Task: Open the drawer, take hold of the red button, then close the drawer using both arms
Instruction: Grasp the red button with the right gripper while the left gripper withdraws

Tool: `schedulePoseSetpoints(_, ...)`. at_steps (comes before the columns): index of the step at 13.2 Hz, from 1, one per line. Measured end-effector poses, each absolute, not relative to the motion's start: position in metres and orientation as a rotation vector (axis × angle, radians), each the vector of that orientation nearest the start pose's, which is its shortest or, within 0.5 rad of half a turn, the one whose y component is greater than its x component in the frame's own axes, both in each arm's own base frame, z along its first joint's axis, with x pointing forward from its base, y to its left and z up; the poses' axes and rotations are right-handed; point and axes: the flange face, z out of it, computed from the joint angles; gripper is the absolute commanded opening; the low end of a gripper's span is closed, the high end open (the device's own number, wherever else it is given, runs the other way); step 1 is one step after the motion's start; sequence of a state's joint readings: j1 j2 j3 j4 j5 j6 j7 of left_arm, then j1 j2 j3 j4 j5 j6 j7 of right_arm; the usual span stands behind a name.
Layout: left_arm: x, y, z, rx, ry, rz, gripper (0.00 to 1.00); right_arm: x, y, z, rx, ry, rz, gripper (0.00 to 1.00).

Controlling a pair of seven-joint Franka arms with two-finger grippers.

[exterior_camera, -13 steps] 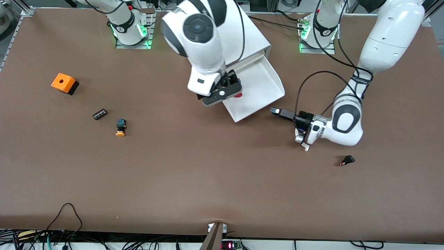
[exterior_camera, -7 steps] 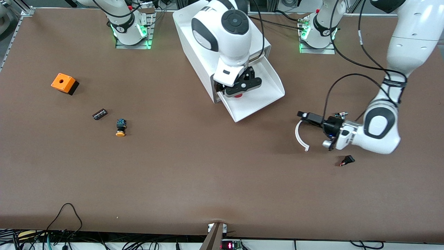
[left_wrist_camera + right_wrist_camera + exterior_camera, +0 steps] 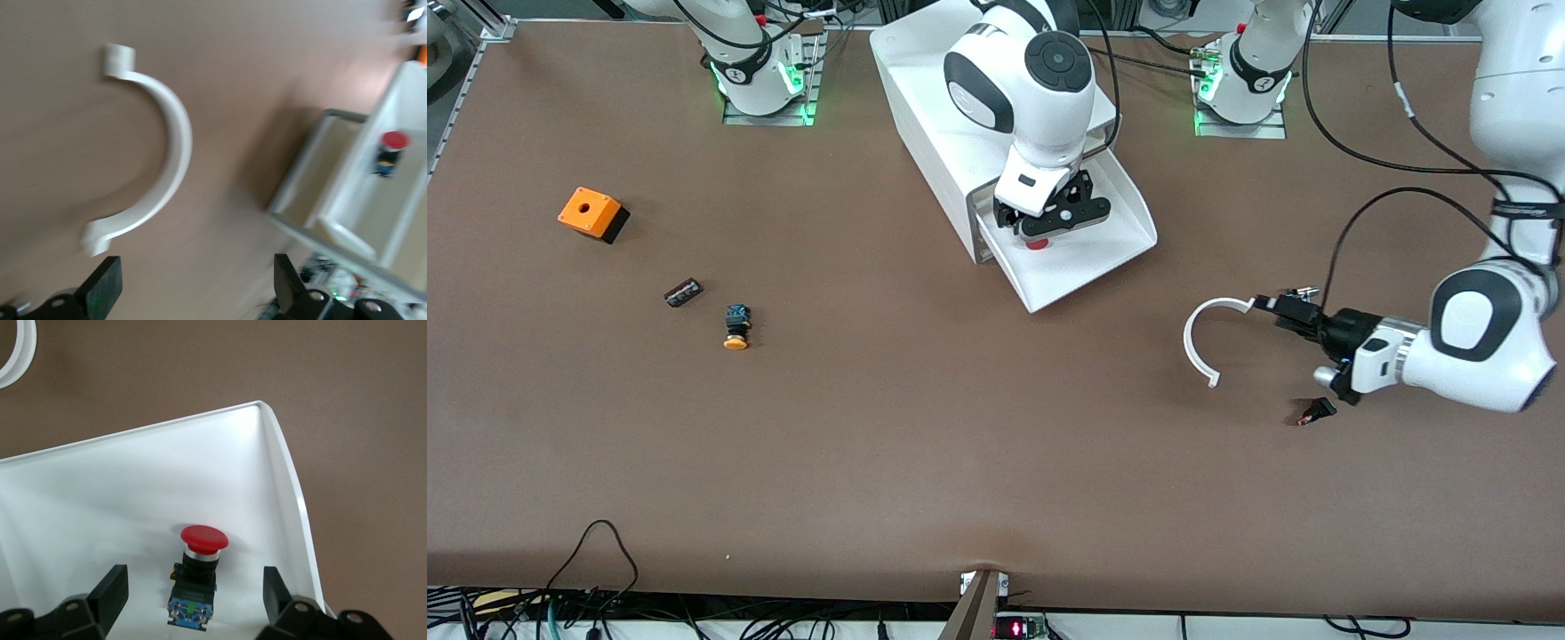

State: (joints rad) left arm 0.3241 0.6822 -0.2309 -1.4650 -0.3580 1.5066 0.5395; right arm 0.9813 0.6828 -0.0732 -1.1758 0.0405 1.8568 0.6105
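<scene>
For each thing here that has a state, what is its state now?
White plastic drawer: pulled open.
Red-capped push button: lying in the drawer, not gripped.
Right gripper: open, hovering above the button.
Left gripper: open, beside the white curved handle on the table.

- Robot lab: two white arms on bases bolted along the edge of a brown-matted bench
- Aluminium frame rails at the corner
- Loose cables trailing off the bench's front edge
</scene>
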Motion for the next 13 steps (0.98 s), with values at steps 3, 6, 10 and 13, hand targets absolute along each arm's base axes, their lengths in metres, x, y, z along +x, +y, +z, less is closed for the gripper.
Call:
schedulePoseSetpoints(3,0.651,0.068,0.313,2.573,-0.513,-0.535,1.00,0.442,0.598,0.375,-3.125,-0.479,0.012,0.86)
schedulePoseSetpoints(6,0.650,0.086,0.353,2.746,-0.594,-0.549,1.00,0.440,0.601,0.355,-3.143,-0.489,0.041,0.86)
schedulePoseSetpoints(10,0.658,0.100,0.402,2.884,-0.628,-0.480,1.00,0.439,0.603,0.333,-3.159,-0.496,0.063,0.74)
schedulePoseSetpoints(13,0.665,0.104,0.446,2.988,-0.438,-0.379,1.00,0.436,0.606,0.327,-3.165,-0.496,0.071,0.55)
